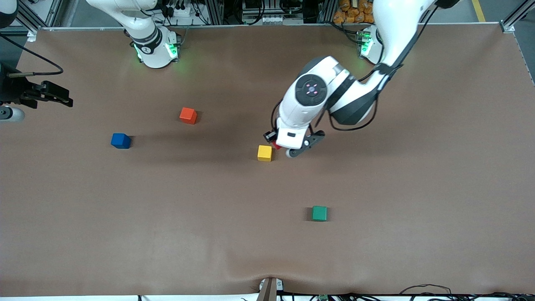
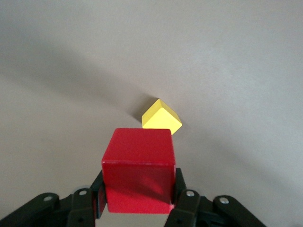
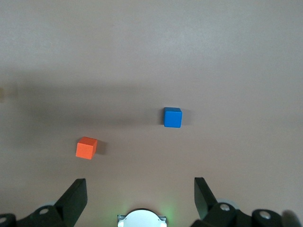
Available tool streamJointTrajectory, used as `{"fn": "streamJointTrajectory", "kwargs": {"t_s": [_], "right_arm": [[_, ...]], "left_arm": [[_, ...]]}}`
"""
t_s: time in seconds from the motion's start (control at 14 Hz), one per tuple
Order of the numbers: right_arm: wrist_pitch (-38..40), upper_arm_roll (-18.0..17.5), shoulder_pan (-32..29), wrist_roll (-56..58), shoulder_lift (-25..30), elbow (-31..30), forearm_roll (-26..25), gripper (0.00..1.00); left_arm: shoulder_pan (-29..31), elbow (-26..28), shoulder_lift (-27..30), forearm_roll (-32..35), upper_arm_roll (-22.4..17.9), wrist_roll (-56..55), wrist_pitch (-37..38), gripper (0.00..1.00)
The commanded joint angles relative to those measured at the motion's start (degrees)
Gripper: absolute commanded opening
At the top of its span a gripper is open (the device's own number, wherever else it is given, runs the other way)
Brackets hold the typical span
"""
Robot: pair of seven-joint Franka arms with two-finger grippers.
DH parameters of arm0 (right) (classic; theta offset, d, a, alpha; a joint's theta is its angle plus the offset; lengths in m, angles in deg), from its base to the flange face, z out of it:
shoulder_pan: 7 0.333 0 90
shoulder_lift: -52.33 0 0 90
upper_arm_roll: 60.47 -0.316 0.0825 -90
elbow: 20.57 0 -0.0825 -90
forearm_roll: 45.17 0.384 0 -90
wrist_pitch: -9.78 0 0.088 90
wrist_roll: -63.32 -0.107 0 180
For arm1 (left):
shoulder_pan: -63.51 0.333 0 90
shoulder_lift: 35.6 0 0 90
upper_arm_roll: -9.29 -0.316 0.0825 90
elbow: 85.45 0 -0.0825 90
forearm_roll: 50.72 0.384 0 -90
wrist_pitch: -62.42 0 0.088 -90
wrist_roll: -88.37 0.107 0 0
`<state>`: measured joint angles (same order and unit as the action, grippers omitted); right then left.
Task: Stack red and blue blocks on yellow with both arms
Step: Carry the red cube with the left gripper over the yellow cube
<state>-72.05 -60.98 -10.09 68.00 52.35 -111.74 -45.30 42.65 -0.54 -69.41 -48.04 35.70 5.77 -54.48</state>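
Closest to the front camera, a small matte green cube (image 1: 319,213) sits alone on the brown desk (image 1: 418,188), well apart from everything else. Farther back, near the middle of the desk, lies the small matte yellow cube (image 1: 264,153) (image 2: 161,118). Just beside and above it hangs the left gripper (image 1: 279,146) (image 2: 137,203), reached in from its base at the desk's top edge. Its black fingers (image 2: 182,201) are clamped on the two sides of a small crimson red cube (image 2: 138,170) (image 1: 276,145), which it holds up off the desk surface. From the left wrist view the red cube sits square between the pads, with the yellow one showing just past its top edge, not yet covered.

Toward the right arm's end of the desk, a small dark blue cube (image 1: 121,141) (image 3: 173,117) rests on the surface, and a little farther from the front camera a lighter orange-red cube (image 1: 188,115) (image 3: 86,147) stands near it. The right gripper (image 3: 140,198) waits high over that end of the desk, its jaws spread wide and holding nothing, both cubes visible below it.
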Motion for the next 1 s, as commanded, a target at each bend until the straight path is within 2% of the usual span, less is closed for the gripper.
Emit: {"fn": "streamJointTrajectory", "kwargs": {"t_s": [0.0,0.14,0.5,0.93], "right_arm": [[1.06,-0.11,-0.17,-0.19,-0.82,1.53,0.57,1.00],[1.06,-0.11,-0.17,-0.19,-0.82,1.61,0.57,1.00],[1.06,-0.11,-0.34,-0.11,-0.82,1.53,0.74,1.00],[1.06,-0.11,-0.43,-0.11,-0.90,1.44,0.75,1.00]], "left_arm": [[-7.06,-3.18,-2.66,0.31,-6.34,-8.15,-0.69,0.00],[-9.45,-3.27,-5.02,0.23,-8.56,-15.97,-4.20,0.00],[-9.98,-3.27,-8.29,-0.04,-8.65,-28.12,-10.28,0.00],[-10.69,-2.30,-9.52,0.05,-8.74,-34.90,-16.78,0.00]]}}
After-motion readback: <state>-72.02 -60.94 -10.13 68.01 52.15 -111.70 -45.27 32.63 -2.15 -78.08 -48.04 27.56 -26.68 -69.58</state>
